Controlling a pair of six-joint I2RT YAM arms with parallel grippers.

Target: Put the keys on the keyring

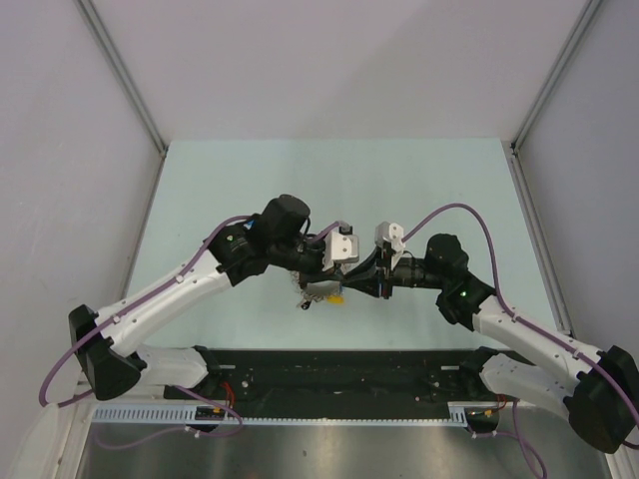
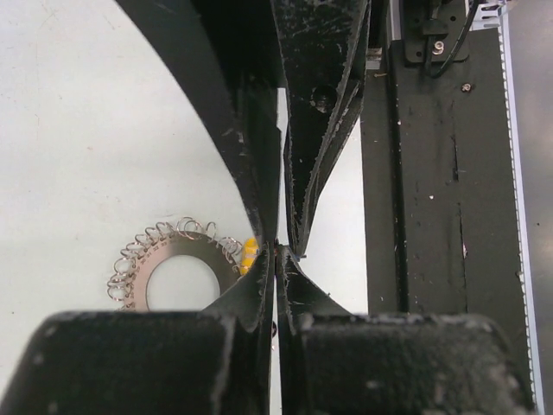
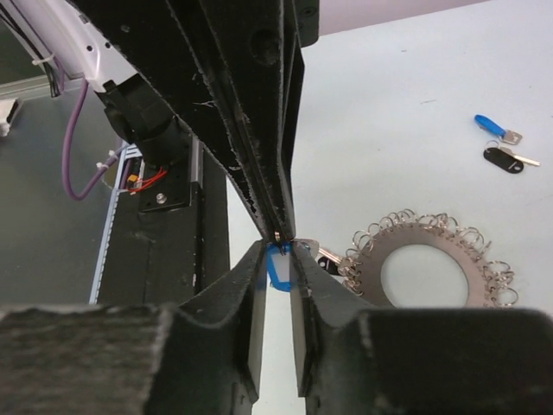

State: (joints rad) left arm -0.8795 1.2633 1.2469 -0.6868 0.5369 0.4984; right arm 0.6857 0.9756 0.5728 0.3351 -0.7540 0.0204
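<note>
One pale green bench (image 1: 220, 190) carries the whole set-up, with white panels (image 1: 60, 120) on three sides. A black base plate (image 1: 339, 371) runs along its near edge. From there the left arm (image 1: 170, 289) and the right arm (image 1: 519, 329) reach inward and meet nose to nose over the near middle of the bench.

Hands: the left hand (image 2: 276, 252) is clenched, pads pressed together with no gap showing. The right hand (image 3: 278, 259) has its fingers narrowly parted. In the right wrist view its tips sit directly under the left tips, and the two hands nearly touch tip to tip.

Ring: the keyring (image 3: 423, 235) lies flat on the bench just beside the two hands, and neither hand holds it. It is a silver-grey disc with a wide centre hole, and small wire loops (image 3: 406, 218) fringe its rim all round.

Five keys seen:
- The blue-headed key (image 3: 276, 270) sits in the gap between the right fingers, immediately below the left tips. The view is tight here, so I cannot tell whether the right pads already bear on it.
- The yellow-headed key (image 2: 249, 255) is at the ring's fringe, next to the left fingers.
- A black key is also at the ring's fringe.
- The second blue key (image 3: 489, 126) and another black key (image 3: 501, 161) lie side by side on the bench beyond the keyring. They are well apart from both hands and off the ring.
</note>
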